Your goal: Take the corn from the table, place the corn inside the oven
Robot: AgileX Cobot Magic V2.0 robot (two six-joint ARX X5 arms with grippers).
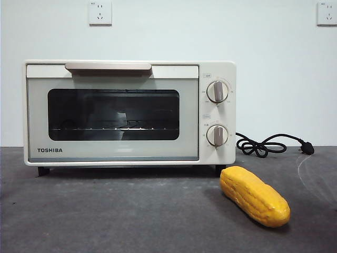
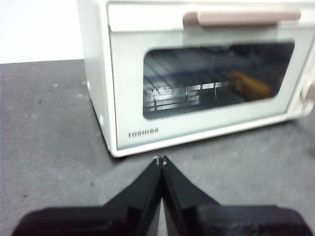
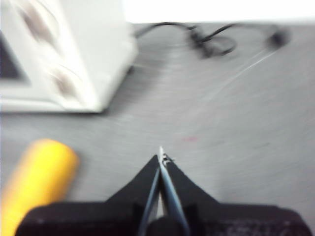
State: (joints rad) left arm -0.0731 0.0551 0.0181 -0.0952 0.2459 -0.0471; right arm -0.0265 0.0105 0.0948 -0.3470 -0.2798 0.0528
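**Corn on the table, oven door closed**

My left end effector (image 2: 161,160) hangs low over the table (image 2: 49,147), pointing at the front of the oven (image 2: 162,130). Its two black jaws are pressed together and hold nothing. It is close to the corner of the oven where the TOSHIBA name (image 2: 143,133) is, but not touching it.

My right end effector (image 3: 161,155) is also low over the table, out past the knob side of the oven. Its jaws are together too, with nothing between them. The corn (image 3: 37,179) lies just beside it — near, but apart.

The front view shows neither of my arms. It shows the whole oven with its door shut, the bar handle (image 1: 108,67) across the top, and two knobs (image 1: 217,91). The corn lies slanted on the table in front of the oven's knob end, not touching it. The black cord (image 1: 263,145) curls on the table behind — my right wrist view shows it only as a blur.
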